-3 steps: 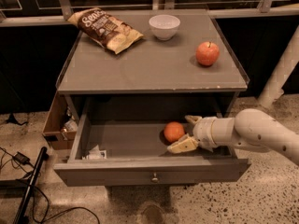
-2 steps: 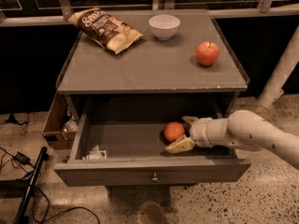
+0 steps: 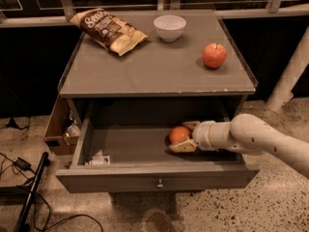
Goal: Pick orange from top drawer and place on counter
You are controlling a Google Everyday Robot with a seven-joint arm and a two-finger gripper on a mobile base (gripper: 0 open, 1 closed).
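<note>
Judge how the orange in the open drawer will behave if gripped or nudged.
Round, so the orange would probably roll across the flat floor of the top drawer if nudged. It looks firm and should keep its shape in the gripper, which is beside it inside the drawer. Its curved skin may slip.

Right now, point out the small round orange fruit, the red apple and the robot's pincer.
Small round orange fruit [image 3: 178, 132], camera view: middle of its skin.
Red apple with stem [image 3: 214, 55], camera view: middle of its front.
White pincer [image 3: 179, 137], camera view: its grasping end, at the orange in the open grey drawer [image 3: 154, 176].
</note>
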